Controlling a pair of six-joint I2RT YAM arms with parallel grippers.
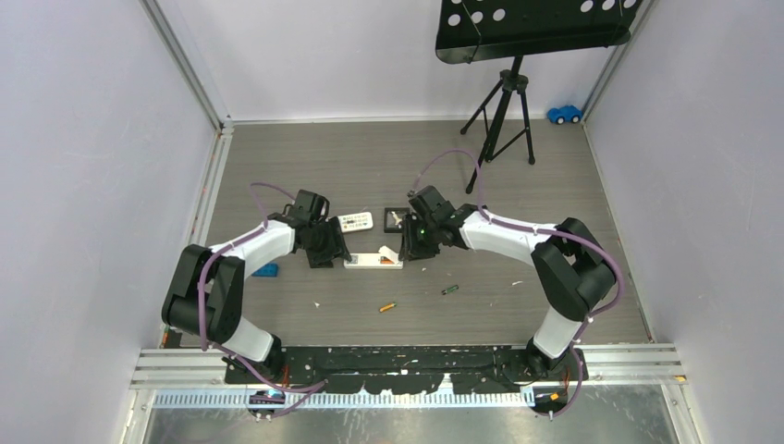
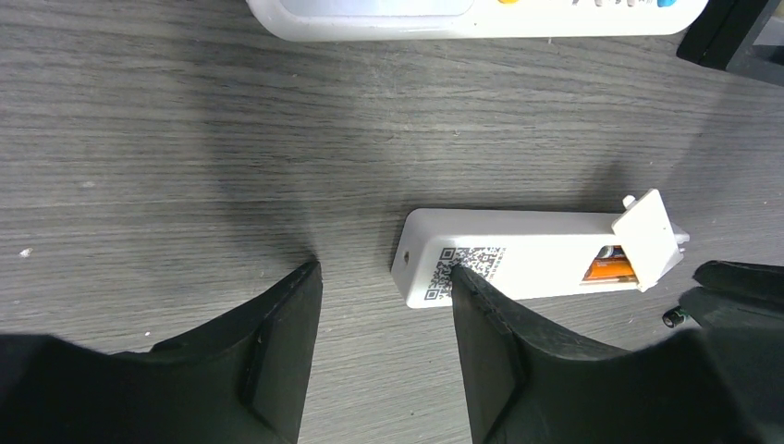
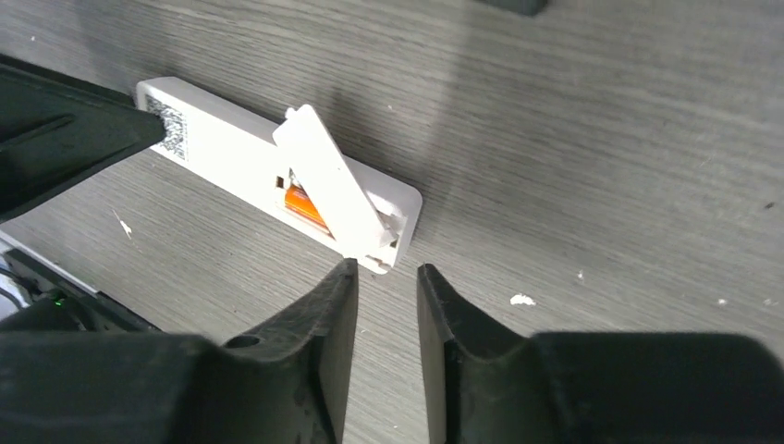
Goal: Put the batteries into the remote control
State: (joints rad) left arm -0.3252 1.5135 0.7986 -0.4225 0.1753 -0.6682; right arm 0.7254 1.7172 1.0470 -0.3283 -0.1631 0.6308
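The slim white rectangular remote control (image 1: 373, 261) lay mid-table, back up, its white plastic lid (image 3: 328, 180) tilted over an orange battery (image 3: 300, 202); left gripper (image 2: 384, 271) spread, one finger at its left end; right gripper (image 3: 385, 270) slightly parted, empty; the lid probably needed gentle, square downward pressing.

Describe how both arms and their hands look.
Both the left arm and right arm have white shells, black joints and looping purple cables. The left hand and right hand have two matte black tapered fingers each.
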